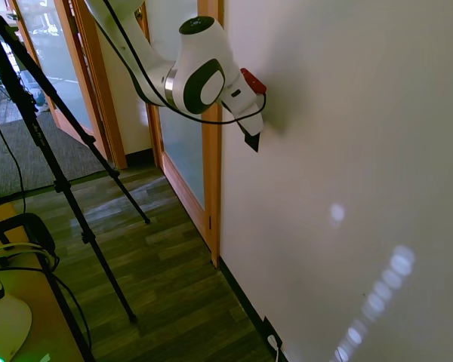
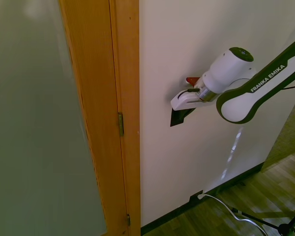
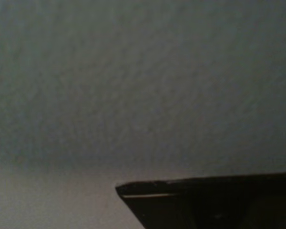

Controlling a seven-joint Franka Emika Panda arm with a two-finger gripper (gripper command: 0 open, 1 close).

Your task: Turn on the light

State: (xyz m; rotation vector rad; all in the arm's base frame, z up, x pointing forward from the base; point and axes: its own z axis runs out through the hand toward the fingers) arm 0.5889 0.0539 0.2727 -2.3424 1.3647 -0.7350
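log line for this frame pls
stage: at switch | gripper: against wall, fingers unclear | switch: hidden behind gripper | light: not in view

The pincer is pressed up to the wall, just beside the door frame. The switch shows in none of the views. Low on the wall, near the floor, sits an outlet plate with a plug.

Interior hallway of a home or office building. A plain white wall meets a wooden door frame with frosted glass panels; the floor is dark wood plank (black baseboard along the wall).
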